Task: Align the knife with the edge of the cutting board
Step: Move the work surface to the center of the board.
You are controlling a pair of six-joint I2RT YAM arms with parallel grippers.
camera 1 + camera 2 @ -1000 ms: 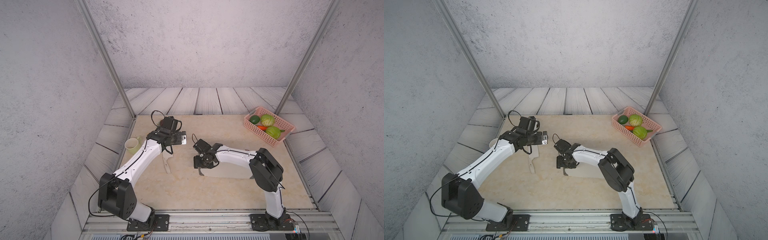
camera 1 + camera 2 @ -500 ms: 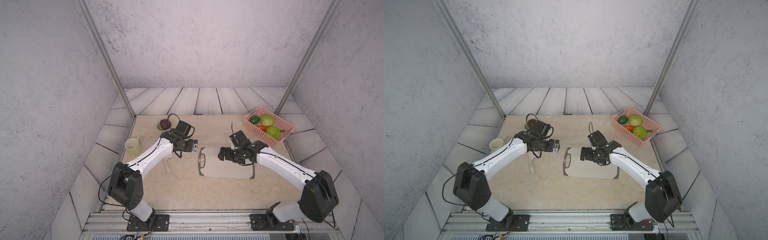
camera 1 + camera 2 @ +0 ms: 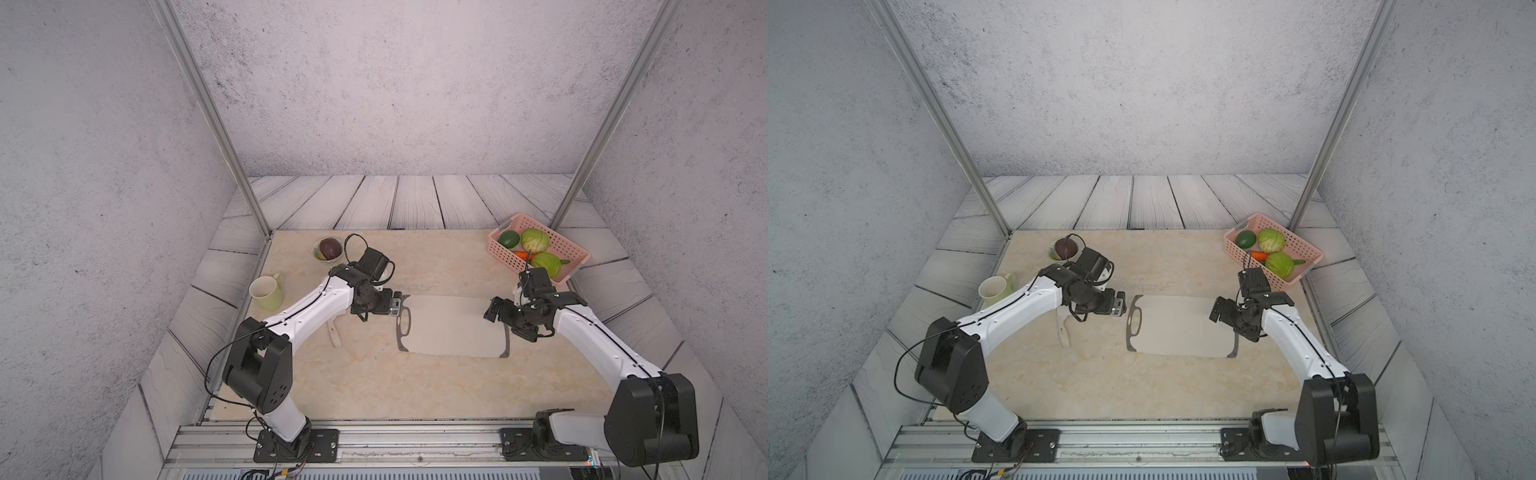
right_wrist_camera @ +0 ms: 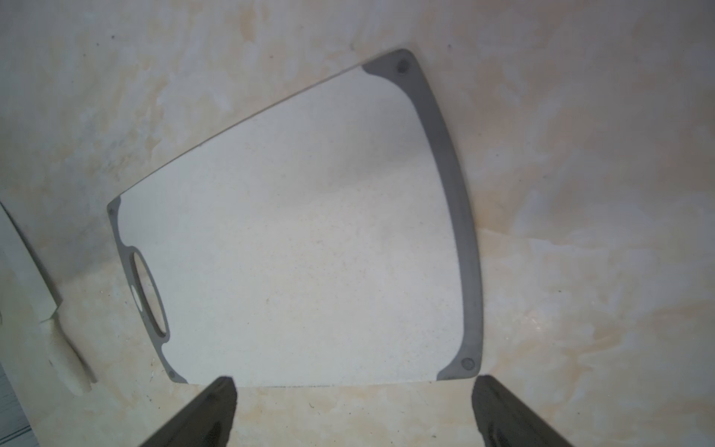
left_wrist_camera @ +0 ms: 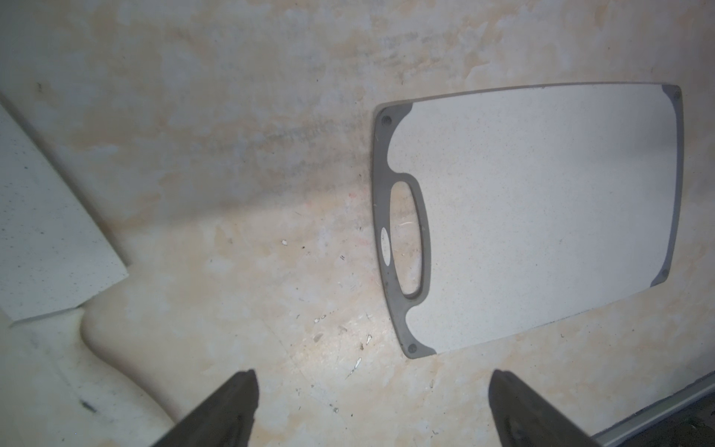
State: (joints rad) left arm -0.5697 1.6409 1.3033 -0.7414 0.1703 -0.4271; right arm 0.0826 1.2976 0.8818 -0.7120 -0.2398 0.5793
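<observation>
In both top views the left arm covers most of the knife (image 3: 335, 333): only its pale handle shows below the forearm, left of centre (image 3: 1064, 332). The left wrist view cuts the knife (image 5: 50, 232) at its frame edge, showing part of the blade and handle. The right wrist view catches the knife's whole handle and part of its blade.

The table (image 3: 374, 386) is beige, marbled and scuffed. Grey plank panels ring it, with rough grey walls and two slanted metal posts behind. A cup (image 3: 266, 293) and a bowl (image 3: 322, 257) sit at upper left, a pink basket (image 3: 578, 254) at upper right.

The knife lies flat, its long axis running roughly up-down in the frame, handle toward the lower edge. It sits left of the board (image 3: 453, 328), clearly apart from it. The board's long axis runs left-right, slot at the left end (image 5: 541, 213).

The left gripper (image 3: 392, 306) hangs beside the slotted end with fingers (image 5: 232, 406) spread wide on nothing. The right gripper (image 3: 508, 322) is over the board's right end, also spread and empty (image 4: 354, 381).
</observation>
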